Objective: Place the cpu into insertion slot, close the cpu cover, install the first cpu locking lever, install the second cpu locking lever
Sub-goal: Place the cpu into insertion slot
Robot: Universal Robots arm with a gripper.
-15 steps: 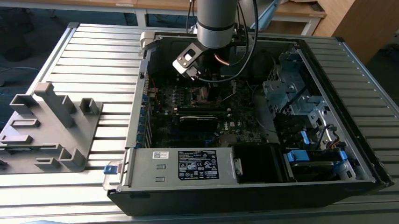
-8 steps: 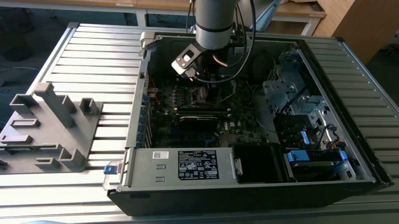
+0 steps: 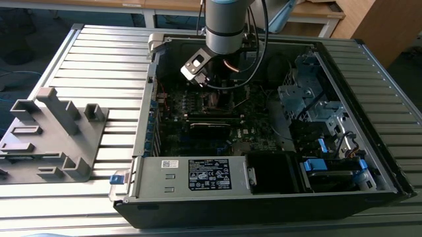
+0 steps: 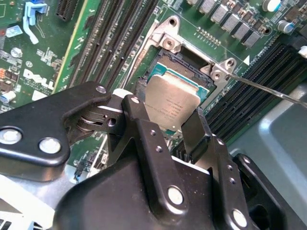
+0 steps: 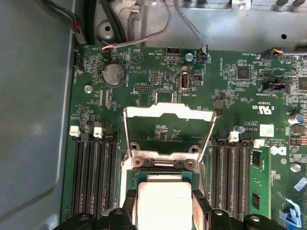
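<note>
While the computer case (image 3: 264, 210) lies on a ribbed metal table (image 3: 99, 59), fingers (image 4: 144, 134) clamp the cpu (image 4: 172, 103).

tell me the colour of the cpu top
Silvery-grey; the cpu shows best in the second wrist view.

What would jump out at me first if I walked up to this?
In the exterior view, the grey robot arm reaches down into the open computer case on the slatted table. In the second wrist view its black gripper holds the silvery cpu at the insertion slot; the first wrist view shows the cpu cover hinged open.
</note>
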